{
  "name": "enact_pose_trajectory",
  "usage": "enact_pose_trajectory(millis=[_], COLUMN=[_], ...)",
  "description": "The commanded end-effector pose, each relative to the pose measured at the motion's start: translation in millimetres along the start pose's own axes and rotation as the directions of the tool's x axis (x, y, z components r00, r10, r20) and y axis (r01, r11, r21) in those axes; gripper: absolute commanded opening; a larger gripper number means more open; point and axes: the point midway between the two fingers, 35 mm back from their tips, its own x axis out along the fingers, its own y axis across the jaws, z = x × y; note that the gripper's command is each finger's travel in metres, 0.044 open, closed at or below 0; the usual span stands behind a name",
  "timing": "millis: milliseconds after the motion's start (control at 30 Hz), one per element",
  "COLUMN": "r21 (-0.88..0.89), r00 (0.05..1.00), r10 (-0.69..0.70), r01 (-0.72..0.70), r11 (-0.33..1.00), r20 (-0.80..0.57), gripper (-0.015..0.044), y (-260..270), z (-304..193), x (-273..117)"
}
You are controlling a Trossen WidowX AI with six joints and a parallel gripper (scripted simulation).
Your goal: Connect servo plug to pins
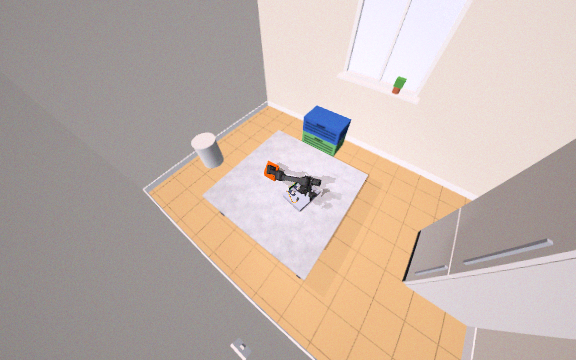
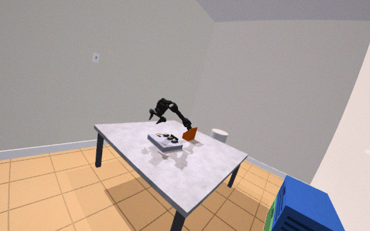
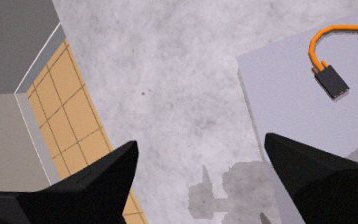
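Observation:
The plug (image 3: 332, 82) is a small flat black block, lying on a pale grey-blue slab (image 1: 300, 206) (image 2: 172, 148) (image 3: 290, 110) at the upper right of the wrist view. Its orange lead (image 3: 350, 28) leaves the plug's upper end, bends and runs out of view to the right. My gripper (image 2: 153, 120) (image 3: 201, 143) is wide open and empty, raised above the table. In the wrist view the plug is beyond and to the right of the right fingertip. Small dark parts on the slab show in the exterior view; servo, holder, pins and coloured band cannot be told apart there.
The slab stands on the grey marbled table (image 1: 268, 225) (image 2: 185, 179) (image 3: 180, 65). The arm's orange base (image 1: 270, 171) (image 2: 189, 134) stands near the slab. Blue and green crates and a white bin (image 1: 208, 150) stand on the floor beyond the table.

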Motion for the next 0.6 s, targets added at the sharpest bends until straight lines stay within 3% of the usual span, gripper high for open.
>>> enact_pose_trajectory(millis=[0,333,567], r21=[0.000,-0.032,-0.069], r00=[1.000,0.998,0.992], r10=[0.000,-0.018,-0.028], r01=[0.000,0.016,0.019], r11=[1.000,0.999,0.997], r20=[-0.001,-0.059,-0.125], gripper=[0.0374,0.0115,0.0115], y=[0.0,0.1,0.2], z=[0.1,8.2,16.7], x=[0.0,-1.0,-2.8])
